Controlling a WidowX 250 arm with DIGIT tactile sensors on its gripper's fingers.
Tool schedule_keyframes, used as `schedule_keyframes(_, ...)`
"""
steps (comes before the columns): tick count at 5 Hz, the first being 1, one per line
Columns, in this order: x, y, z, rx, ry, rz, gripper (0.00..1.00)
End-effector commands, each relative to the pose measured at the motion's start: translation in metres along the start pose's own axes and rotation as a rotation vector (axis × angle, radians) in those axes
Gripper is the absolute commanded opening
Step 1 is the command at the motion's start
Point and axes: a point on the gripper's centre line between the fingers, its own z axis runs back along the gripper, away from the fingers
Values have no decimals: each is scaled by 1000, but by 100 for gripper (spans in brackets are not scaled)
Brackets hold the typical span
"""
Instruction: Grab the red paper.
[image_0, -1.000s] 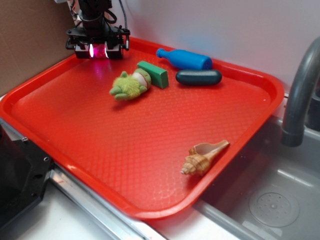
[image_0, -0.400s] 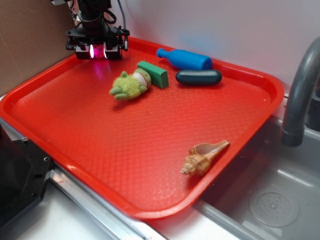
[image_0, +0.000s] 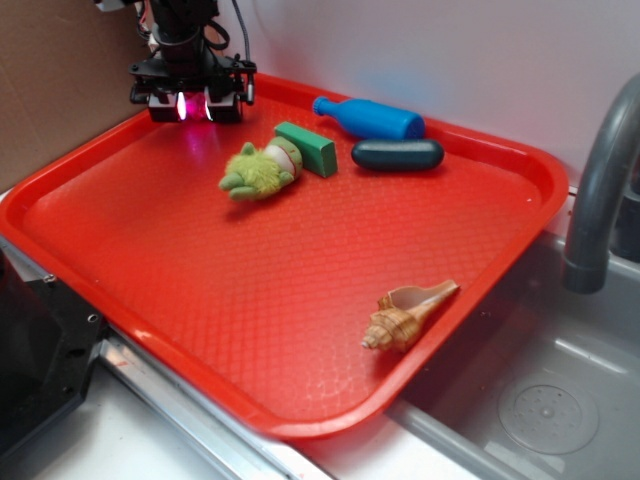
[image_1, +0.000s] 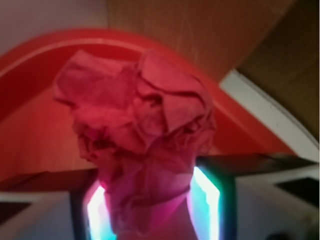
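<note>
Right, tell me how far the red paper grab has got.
Done: the gripper is shut on the red paper, which the wrist view shows pinched between the lit fingers. In hand: it hangs at the back left corner of the tray. Left: little beyond keeping hold; whether the paper clears the tray is unclear.

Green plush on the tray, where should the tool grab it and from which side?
Probably the plush body, from straight above. It lies on its side on the tray, soft and rounded, legs pointing left. Its head end touches the green block, so set the fingers front and back across the middle, clear of the block.
</note>
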Motion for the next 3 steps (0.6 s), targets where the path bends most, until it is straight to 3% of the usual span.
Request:
schedule_keyframes(1,-37,17,128,-255,-12,-183,0)
schedule_keyframes(2,-63,13,191,-367,30,-285,0)
schedule_keyframes(3,-68,19,244,-414,3,-340,0)
